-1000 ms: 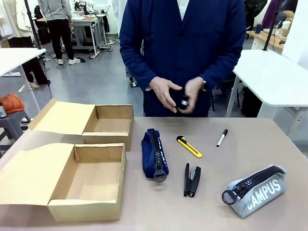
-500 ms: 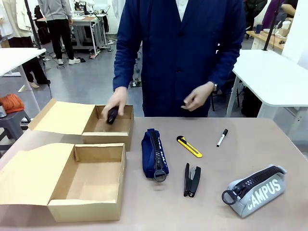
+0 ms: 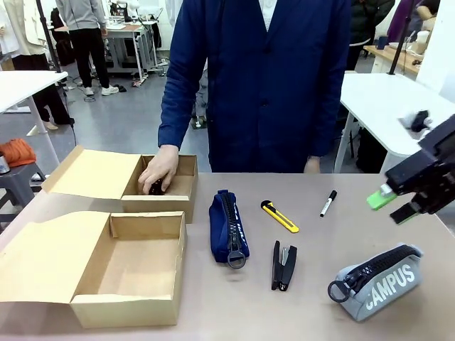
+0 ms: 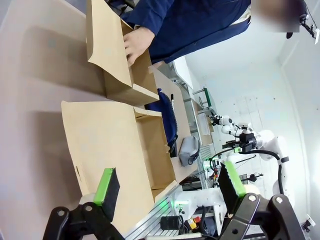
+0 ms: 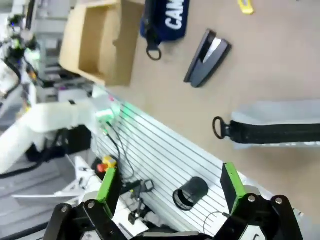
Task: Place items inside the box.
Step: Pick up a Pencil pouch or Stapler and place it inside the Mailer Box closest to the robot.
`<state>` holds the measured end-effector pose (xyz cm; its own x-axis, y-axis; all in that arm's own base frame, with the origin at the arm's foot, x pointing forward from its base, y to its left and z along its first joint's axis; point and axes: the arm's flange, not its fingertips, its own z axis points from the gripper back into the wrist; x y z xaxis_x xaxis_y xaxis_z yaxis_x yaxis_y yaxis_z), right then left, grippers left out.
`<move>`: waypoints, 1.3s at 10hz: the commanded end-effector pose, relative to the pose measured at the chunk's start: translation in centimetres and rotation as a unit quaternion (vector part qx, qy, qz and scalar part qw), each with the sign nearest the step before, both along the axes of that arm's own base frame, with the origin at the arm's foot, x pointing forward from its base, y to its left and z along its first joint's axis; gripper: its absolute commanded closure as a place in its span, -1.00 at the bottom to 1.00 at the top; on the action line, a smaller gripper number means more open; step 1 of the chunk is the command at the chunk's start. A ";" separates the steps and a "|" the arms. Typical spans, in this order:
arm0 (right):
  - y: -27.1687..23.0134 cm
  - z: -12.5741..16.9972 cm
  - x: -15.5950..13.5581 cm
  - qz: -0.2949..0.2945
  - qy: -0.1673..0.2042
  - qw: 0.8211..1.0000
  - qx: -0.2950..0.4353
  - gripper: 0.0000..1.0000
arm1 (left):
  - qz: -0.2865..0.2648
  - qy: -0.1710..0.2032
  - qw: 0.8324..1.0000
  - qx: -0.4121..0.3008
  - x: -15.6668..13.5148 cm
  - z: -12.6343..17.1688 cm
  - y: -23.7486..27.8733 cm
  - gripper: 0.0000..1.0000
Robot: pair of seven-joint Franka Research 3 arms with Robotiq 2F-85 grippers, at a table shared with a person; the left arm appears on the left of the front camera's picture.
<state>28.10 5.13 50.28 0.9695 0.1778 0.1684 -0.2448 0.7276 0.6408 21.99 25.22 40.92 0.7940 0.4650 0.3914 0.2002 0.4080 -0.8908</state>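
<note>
Reading the front view as a dial with its hub at mid-table and 12 toward the far side, I start with the table (image 3: 355, 234) and the person (image 3: 263, 78) in a dark blue coat standing at 12. Two open cardboard boxes sit on my left: the near box (image 3: 128, 309) at 9 o'clock, flap spread outward and nothing inside, and the far box (image 3: 156, 204) at 11. The person's hand (image 3: 158, 172) rests inside the far box over something small and dark that I cannot make out. My right gripper (image 3: 393, 206) hangs above the table edge between 2 and 3 o'clock with its green pads wide apart and nothing between them. My left gripper (image 4: 167, 186) is likewise spread and holds nothing. The grey pouch (image 3: 380, 284), lettered CAMPUS, lies between 3 and 4 o'clock. The navy pouch (image 3: 227, 227) lies just off the hub toward 12, beside the near box. The black stapler (image 3: 283, 266) lies at 3 o'clock near the hub, the yellow utility knife (image 3: 279, 217) at 2, and a marker (image 3: 328, 203) farther out at 2.
</note>
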 end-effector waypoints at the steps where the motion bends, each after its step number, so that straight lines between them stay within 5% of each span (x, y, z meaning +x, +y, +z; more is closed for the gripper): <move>1: -4.5 0.4 0.3 -0.034 -0.003 0.998 0.048 -1.00 | 0.002 -0.017 1.000 -0.005 0.0 0.2 0.0 -1.00; 2: 0.0 0.0 0.0 0.000 0.000 1.000 0.000 -1.00 | 0.002 -0.017 1.000 -0.005 0.0 0.2 0.0 -1.00; 3: 1.2 -1.6 0.1 0.024 0.047 0.991 -0.119 -1.00 | 0.002 -0.017 1.000 -0.005 0.0 0.2 0.0 -1.00; 5: 8.8 -2.3 2.2 0.057 0.081 0.974 -0.205 -1.00 | 0.002 -0.017 1.000 -0.005 0.0 0.2 0.0 -1.00; 9: 26.3 -4.0 5.0 -0.007 0.153 0.964 -0.218 -1.00 | 0.002 -0.017 1.000 -0.005 0.0 0.2 0.0 -1.00; 11: 29.2 -6.2 4.9 -0.105 0.099 0.963 -0.230 -1.00 | 0.002 -0.017 1.000 -0.005 0.0 0.2 0.0 -1.00; 12: 27.2 -4.7 3.2 -0.006 0.142 0.970 -0.199 -1.00 | 0.002 -0.017 1.000 -0.005 0.0 0.2 0.0 -1.00; 13: 27.2 -4.7 3.2 -0.006 0.142 0.970 -0.199 -1.00 | 0.002 -0.017 1.000 -0.005 0.0 0.2 0.0 -1.00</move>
<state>32.10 34.15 44.43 0.9799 0.1065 -0.1688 -0.0428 0.9382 0.3435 21.97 25.24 40.93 0.7933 0.4667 0.3911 0.2007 0.4059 -0.8916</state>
